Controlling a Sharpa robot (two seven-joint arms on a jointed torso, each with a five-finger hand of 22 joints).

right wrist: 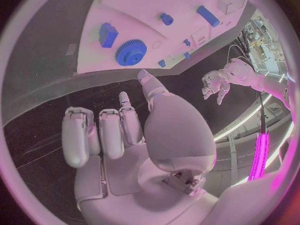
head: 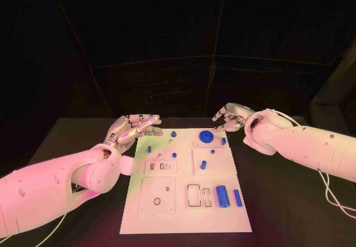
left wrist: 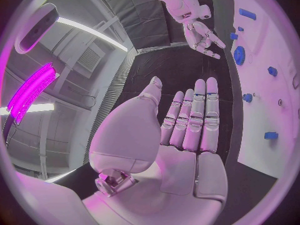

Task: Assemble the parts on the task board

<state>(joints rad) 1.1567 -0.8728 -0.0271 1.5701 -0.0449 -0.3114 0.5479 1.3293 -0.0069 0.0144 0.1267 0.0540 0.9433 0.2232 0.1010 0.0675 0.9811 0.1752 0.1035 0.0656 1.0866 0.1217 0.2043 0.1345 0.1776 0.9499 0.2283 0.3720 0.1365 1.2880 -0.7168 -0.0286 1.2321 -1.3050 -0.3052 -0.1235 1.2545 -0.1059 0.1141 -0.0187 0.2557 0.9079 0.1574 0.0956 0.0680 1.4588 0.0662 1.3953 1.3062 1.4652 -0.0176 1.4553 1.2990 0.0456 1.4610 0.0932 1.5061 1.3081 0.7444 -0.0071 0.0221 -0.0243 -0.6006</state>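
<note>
Blue parts are lying scattered on the white task board in the middle of the black desk: a gear and small pegs at its far end, a large cylinder and a slimmer one loose at the near end, so most of the assembly is looking undone. The left hand is hovering off the far left corner, fingers straight and holding nothing. The right hand is hanging off the far right corner, fingers curled in on nothing.

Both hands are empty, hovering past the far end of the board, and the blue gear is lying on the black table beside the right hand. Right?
Not quite. The gear lies on the task board, near its far edge, as the head view shows. Left hand and right hand hold nothing.
</note>
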